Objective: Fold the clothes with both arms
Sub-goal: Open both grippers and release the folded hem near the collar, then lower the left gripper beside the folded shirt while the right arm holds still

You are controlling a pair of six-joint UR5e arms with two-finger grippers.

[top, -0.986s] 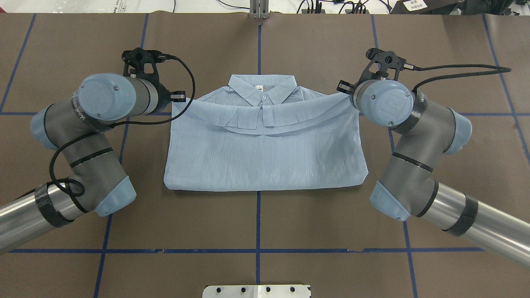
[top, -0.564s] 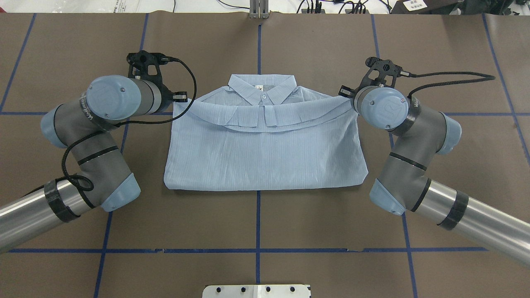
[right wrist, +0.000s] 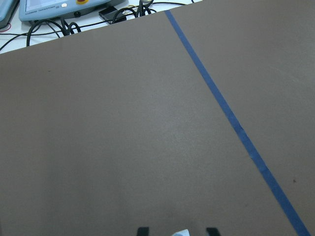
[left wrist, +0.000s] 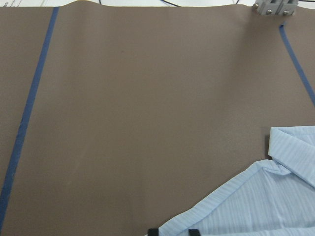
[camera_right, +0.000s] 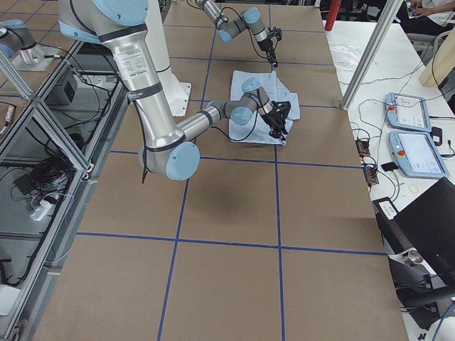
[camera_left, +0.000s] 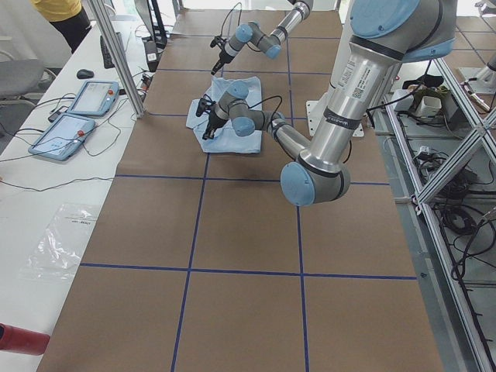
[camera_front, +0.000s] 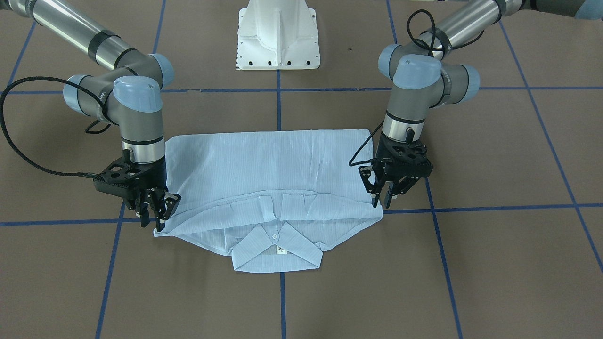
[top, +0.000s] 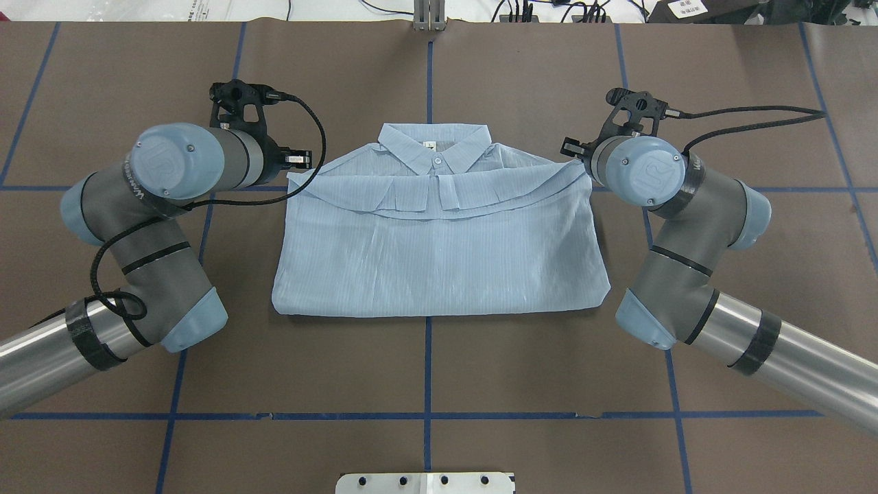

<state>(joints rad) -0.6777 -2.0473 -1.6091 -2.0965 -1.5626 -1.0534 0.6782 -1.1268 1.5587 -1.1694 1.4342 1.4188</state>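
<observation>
The pale blue striped shirt lies on the brown table, folded in half. Its hem is laid across the chest just below the collar. My left gripper stands over the hem's corner on its side, fingers a little apart. In the left wrist view the hem edge runs between the two tips. My right gripper is at the opposite hem corner, open wider. A small bit of cloth shows between its tips. In the overhead view both wrists hide the fingers.
The white pedestal base stands at the robot's side of the table. Blue tape lines cross the brown surface. A metal bracket sits at the far edge. Teach pendants lie on a side bench.
The folded hem has settled flatter below the collar. Both wrists dipped toward the shirt, then drew slightly up and outward again.
</observation>
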